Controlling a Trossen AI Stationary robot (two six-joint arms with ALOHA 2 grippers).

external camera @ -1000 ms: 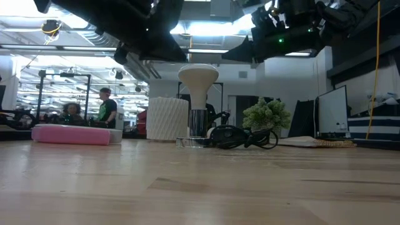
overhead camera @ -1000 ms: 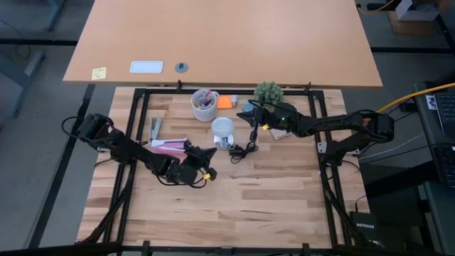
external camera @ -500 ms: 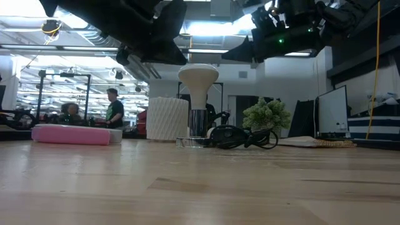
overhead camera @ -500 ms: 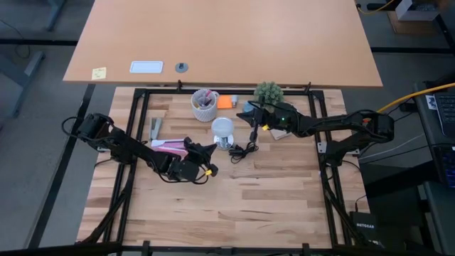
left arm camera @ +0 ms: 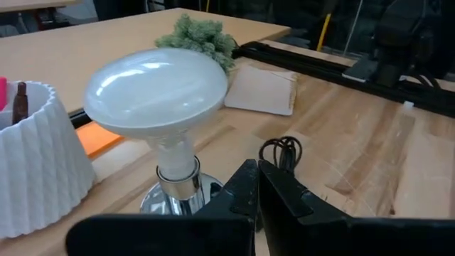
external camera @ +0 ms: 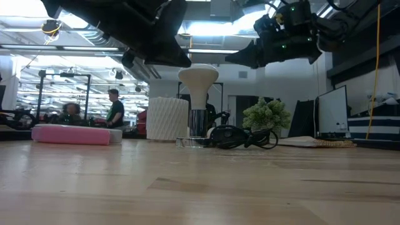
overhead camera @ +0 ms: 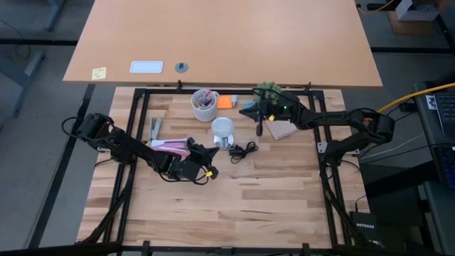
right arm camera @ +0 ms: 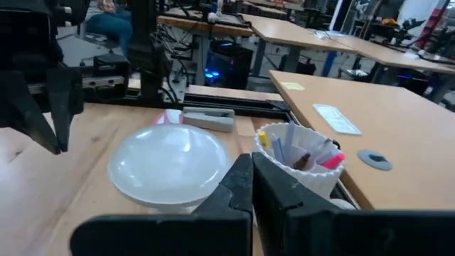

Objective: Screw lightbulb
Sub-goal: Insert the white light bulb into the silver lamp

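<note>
Right gripper (overhead camera: 260, 129) is still to the upper right of the lightbulb in the high view, over by the small green plant (overhead camera: 269, 88); jaws closed, holding nothing. Left gripper (overhead camera: 211, 151) has crept up toward the bulb from the lower left, also closed and empty, just short of it.

Bulb stands upright at centre of the counter (overhead camera: 234, 199), screw base down in the silvery fitting (external camera: 197, 141) with the black cord (overhead camera: 244, 151) coiled beside it. Neither gripper touches it, so my read is it's seated or between turns.

Low view shows the bulb vertical in the fitting; the high view only gives its white dome. Left wrist view shows the metal neck above the fitting. White cup of pens (overhead camera: 205, 104) sits just beyond.
</note>
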